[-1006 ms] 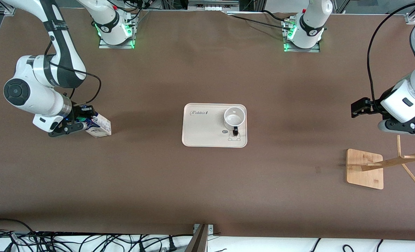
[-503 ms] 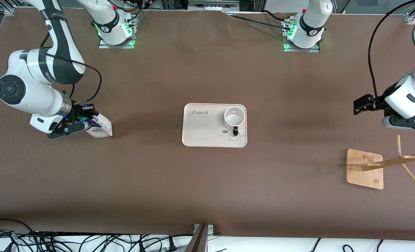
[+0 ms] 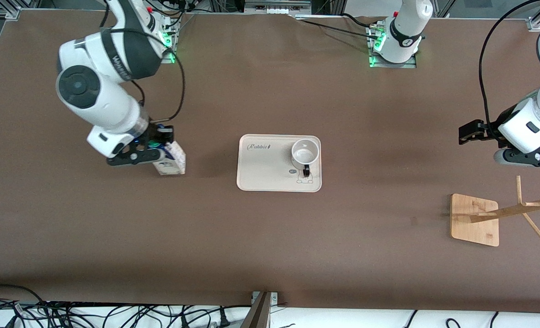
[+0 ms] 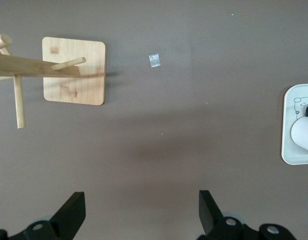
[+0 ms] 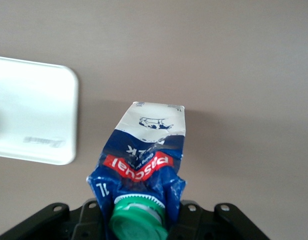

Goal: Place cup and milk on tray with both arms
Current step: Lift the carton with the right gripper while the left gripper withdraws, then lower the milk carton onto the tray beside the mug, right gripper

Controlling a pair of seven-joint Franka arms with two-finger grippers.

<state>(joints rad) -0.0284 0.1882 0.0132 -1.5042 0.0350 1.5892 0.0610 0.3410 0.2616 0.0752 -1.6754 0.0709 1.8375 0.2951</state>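
Note:
The cream tray (image 3: pixel 263 171) with "Rabbit" lettering lies mid-table. The white cup (image 3: pixel 305 153) stands on it at the end toward the left arm, black handle toward the front camera. My right gripper (image 3: pixel 157 146) is shut on the top of the blue and white milk carton (image 3: pixel 170 160) and holds it above the table between the right arm's end and the tray. In the right wrist view the milk carton (image 5: pixel 144 165) with its green cap fills the jaws and the tray (image 5: pixel 29 117) lies beside it. My left gripper (image 3: pixel 468 135) is open and empty over bare table at the left arm's end; the left wrist view shows its fingers (image 4: pixel 209 212) wide apart.
A bamboo rack base (image 3: pixel 474 220) with a leaning wooden peg stand (image 3: pixel 518 208) sits at the left arm's end, nearer the front camera than the left gripper. It shows in the left wrist view too (image 4: pixel 74 71). Cables run along the table's near edge.
My right gripper has carried the milk carton toward the tray, most of the way in the last half second. The left gripper has shifted only slightly. Cup and tray have not moved.

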